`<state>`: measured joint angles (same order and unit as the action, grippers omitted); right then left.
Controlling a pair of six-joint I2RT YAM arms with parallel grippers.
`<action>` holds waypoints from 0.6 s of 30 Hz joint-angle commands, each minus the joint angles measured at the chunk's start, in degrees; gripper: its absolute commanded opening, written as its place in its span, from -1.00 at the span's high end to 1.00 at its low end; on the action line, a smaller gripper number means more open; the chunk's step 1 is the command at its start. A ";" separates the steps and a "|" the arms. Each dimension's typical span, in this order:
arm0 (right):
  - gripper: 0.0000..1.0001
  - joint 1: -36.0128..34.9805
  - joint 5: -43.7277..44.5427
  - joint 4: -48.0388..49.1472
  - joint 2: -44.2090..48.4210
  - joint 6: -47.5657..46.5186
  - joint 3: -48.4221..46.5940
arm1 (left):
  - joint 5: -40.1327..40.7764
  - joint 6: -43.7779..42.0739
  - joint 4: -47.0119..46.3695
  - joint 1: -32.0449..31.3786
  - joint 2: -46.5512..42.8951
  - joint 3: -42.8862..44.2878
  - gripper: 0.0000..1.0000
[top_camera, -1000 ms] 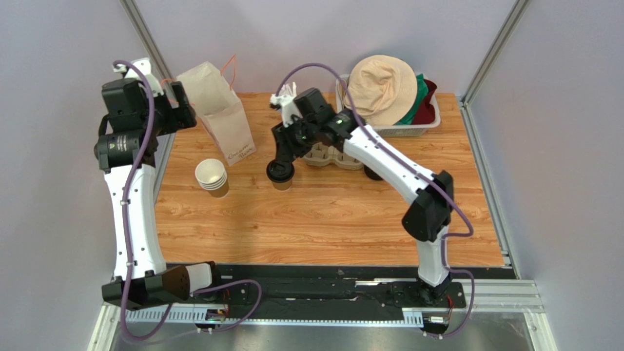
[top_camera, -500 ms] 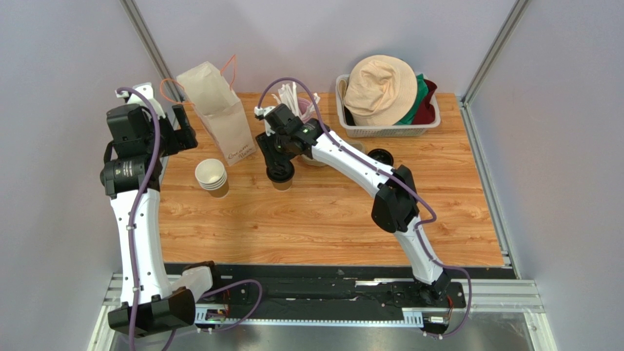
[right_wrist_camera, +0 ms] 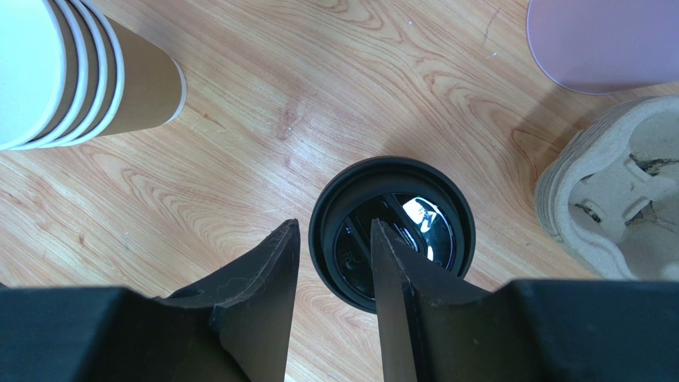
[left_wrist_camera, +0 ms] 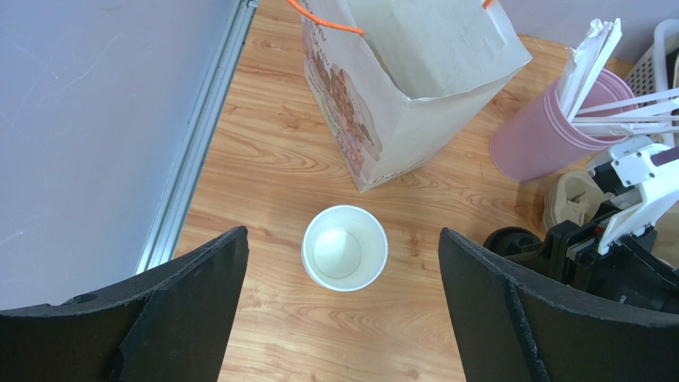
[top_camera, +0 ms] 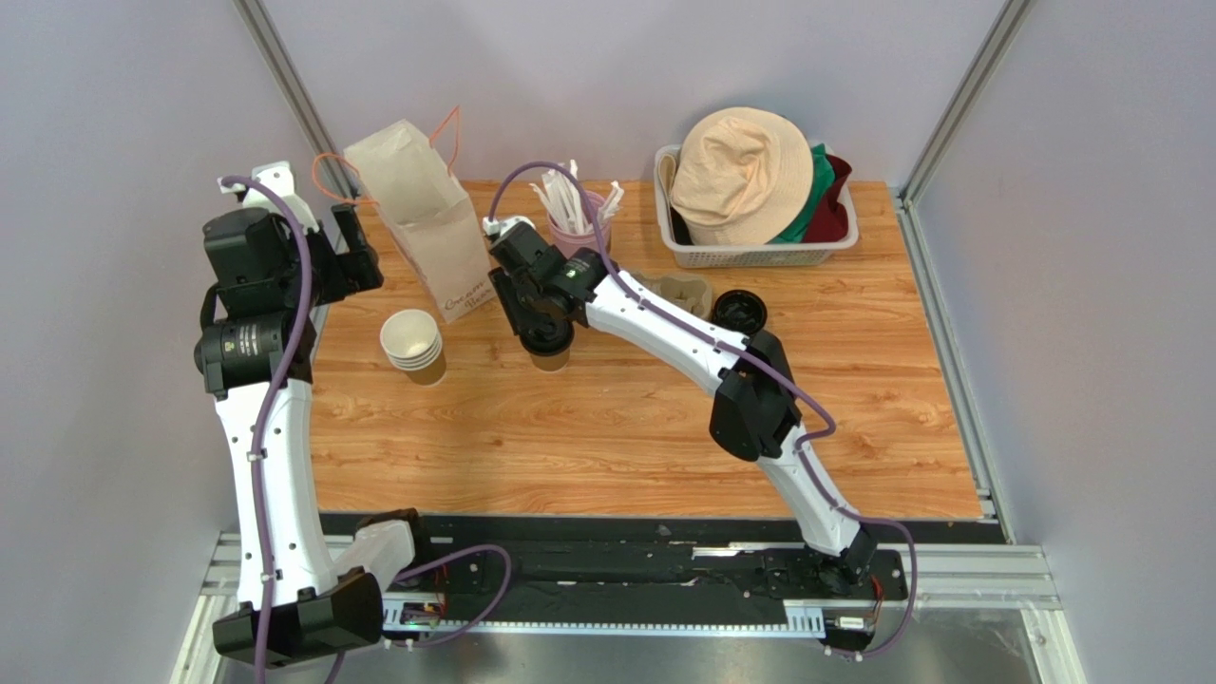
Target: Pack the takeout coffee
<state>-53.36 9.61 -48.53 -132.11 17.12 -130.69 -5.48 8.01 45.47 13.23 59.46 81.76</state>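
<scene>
While beneath the right hand, takeout coffee lid partly hidden.

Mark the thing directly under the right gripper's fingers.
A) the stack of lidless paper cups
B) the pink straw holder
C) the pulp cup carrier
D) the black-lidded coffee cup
D: in the right wrist view the right gripper hangs over the black-lidded coffee cup, while the lidless stack, pink holder and pulp carrier sit off to the sides.

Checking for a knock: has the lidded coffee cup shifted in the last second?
No. The takeout coffee stands the same gap right of the stack of lidless cups.
</scene>
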 commanded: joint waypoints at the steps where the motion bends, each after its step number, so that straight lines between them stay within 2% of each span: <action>1: 0.16 -0.86 4.01 1.51 -0.07 2.03 -1.76 | -0.15 0.07 -2.06 0.74 -0.58 0.07 -0.94; 18: 0.26 -1.30 9.55 0.81 -4.99 2.47 -5.18 | -1.12 0.34 -2.32 1.00 0.04 -0.37 -0.93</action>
<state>-54.35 16.38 -48.62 -136.07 18.68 -132.09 -5.85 8.21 45.12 13.61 59.53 81.38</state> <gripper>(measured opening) 0.375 0.967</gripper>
